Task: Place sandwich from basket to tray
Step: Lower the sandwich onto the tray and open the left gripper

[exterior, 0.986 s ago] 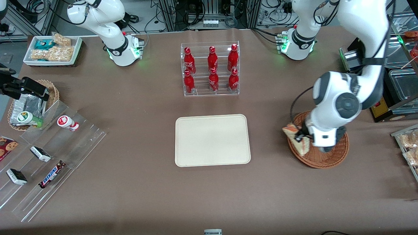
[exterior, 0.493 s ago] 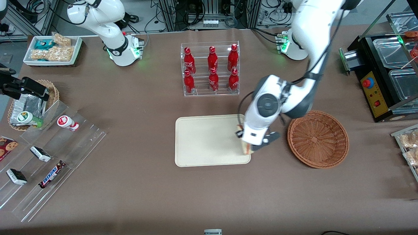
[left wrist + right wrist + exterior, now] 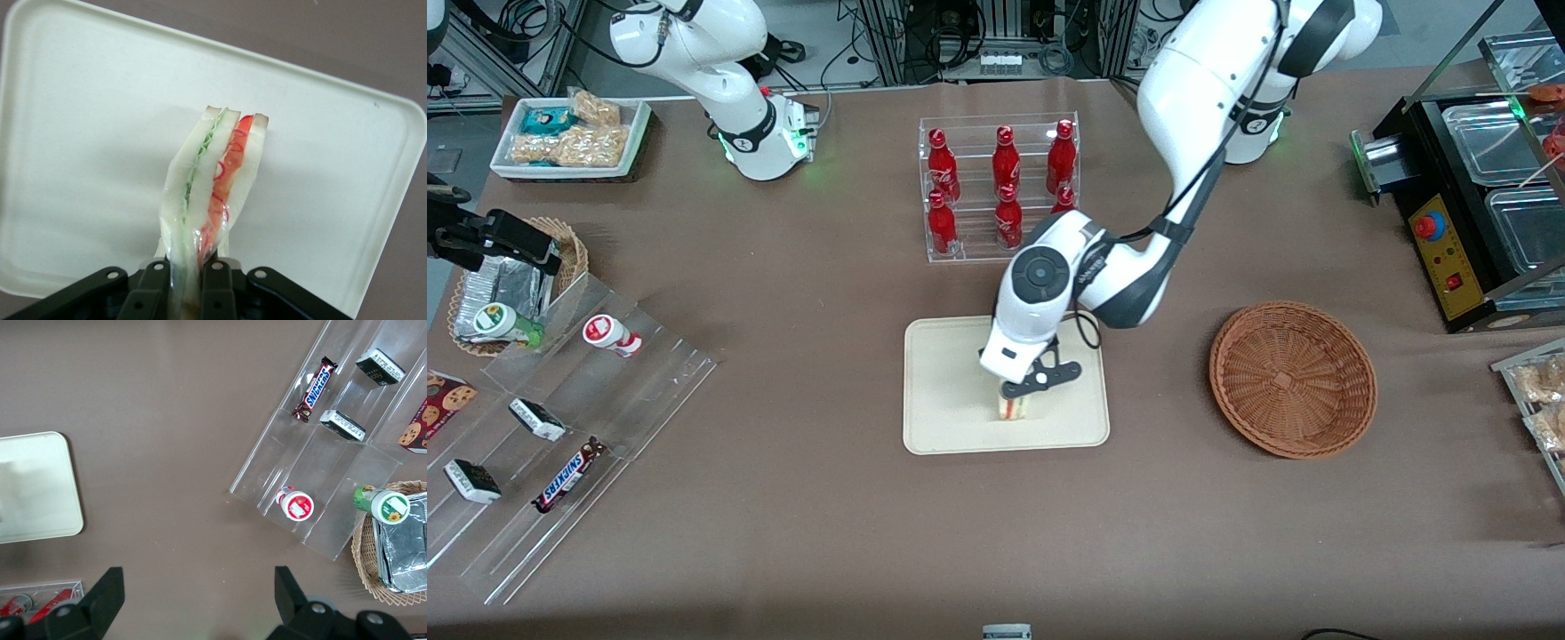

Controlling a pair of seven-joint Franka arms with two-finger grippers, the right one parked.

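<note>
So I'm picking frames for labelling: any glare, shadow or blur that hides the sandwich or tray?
Front view: even light, sharp; the arm hides most of the sandwich in the claw over the tray. Left wrist view: sandwich crisp, faint glints on its wrap, soft shadow on the tray. Right wrist view: of sandwich and tray, only a washed-out tray end.
</note>
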